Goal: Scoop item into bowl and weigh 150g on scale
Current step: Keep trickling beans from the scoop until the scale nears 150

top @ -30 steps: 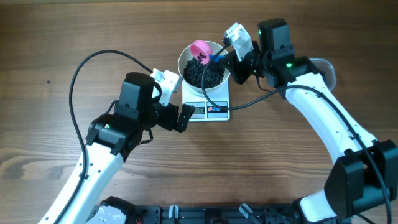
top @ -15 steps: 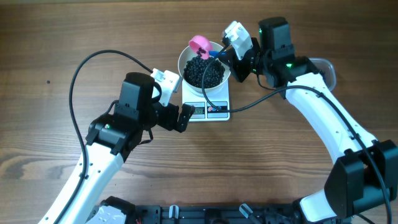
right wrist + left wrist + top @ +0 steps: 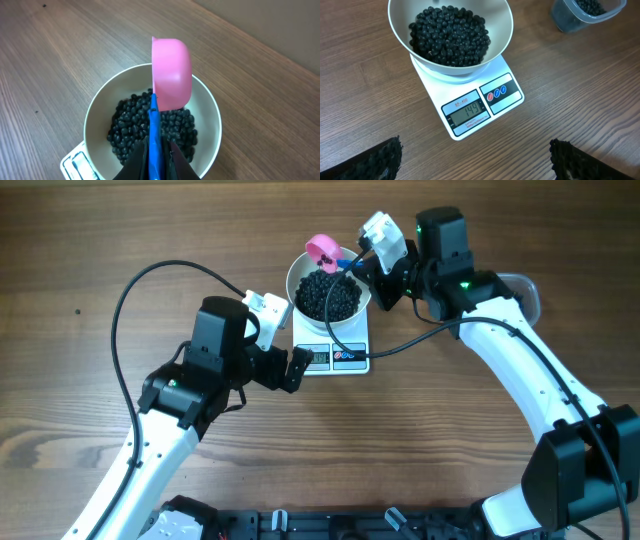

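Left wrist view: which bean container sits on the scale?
The white bowl, resting on the scale. The clear container stands apart on the table, at the view's upper right.

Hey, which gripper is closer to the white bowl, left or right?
Right. The right gripper sits at the rim of the bowl, holding the pink scoop over it. The left gripper hangs open by the front of the scale, farther off.

Soft, even light lies over my worktop [image 3: 90,260]. It is bright throughout, and the shadows are faint with blurred edges. Through my left camera the scale [image 3: 479,102] is crisp and its digits are readable. My right claw [image 3: 155,162], close to its lens, looks dark and slightly out of focus.
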Controlling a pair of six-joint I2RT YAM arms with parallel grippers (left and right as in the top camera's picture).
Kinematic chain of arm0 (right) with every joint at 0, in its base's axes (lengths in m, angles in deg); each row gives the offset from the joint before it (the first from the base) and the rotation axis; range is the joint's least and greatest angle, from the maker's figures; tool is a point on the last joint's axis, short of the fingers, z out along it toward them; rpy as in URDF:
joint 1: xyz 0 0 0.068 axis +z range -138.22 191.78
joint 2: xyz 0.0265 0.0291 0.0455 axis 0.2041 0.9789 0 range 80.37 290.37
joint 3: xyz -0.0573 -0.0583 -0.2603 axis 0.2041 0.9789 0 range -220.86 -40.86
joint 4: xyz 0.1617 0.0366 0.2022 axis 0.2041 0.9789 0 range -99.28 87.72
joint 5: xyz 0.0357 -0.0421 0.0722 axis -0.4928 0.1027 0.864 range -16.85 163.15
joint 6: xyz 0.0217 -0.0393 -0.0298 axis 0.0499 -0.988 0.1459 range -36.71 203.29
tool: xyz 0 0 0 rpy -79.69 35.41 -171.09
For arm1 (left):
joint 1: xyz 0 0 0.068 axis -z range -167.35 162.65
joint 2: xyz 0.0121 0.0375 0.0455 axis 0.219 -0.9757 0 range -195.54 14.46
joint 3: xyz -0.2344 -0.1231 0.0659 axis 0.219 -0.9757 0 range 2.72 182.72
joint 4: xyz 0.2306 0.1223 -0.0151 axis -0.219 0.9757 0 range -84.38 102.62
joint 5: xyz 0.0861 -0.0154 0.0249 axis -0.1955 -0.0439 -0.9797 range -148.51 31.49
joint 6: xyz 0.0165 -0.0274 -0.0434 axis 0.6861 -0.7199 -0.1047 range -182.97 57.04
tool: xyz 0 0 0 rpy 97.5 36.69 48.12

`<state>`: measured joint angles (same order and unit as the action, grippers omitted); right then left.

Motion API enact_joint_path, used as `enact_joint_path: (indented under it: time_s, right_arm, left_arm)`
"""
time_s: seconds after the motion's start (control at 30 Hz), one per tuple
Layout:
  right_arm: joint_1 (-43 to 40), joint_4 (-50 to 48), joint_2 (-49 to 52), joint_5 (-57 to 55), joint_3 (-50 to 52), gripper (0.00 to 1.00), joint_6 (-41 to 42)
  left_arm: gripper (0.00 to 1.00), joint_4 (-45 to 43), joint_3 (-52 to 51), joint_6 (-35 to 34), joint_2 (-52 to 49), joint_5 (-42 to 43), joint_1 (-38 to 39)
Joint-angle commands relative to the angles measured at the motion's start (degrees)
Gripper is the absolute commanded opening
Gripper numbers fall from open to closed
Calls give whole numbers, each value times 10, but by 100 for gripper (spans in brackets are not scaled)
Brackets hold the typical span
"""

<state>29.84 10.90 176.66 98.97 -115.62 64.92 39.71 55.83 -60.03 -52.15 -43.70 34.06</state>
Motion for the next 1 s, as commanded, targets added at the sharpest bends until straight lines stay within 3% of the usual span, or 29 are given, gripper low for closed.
enact_joint_path:
  time_s: [0.0, 0.43, 0.57, 0.7, 0.83, 0.97]
  right_arm:
    - [1, -19, -16, -5, -5, 4, -13]
    - [1, 40, -16, 39, -5, 4, 25]
    - [1, 38, -16, 28, -5, 4, -28]
    - [1, 34, -16, 22, -5, 4, -23]
    - [1, 34, -16, 26, -5, 4, 94]
    - [1, 34, -16, 26, -5, 4, 125]
  left_arm:
    - [100, -2, 7, 12, -2, -3, 2]
    - [100, -2, 7, 12, -2, -3, 2]
    - [100, -2, 7, 11, -2, -3, 2]
    - [100, -2, 7, 12, -2, -3, 2]
    - [100, -2, 7, 12, -2, -3, 2]
    - [100, -2, 7, 12, -2, -3, 2]
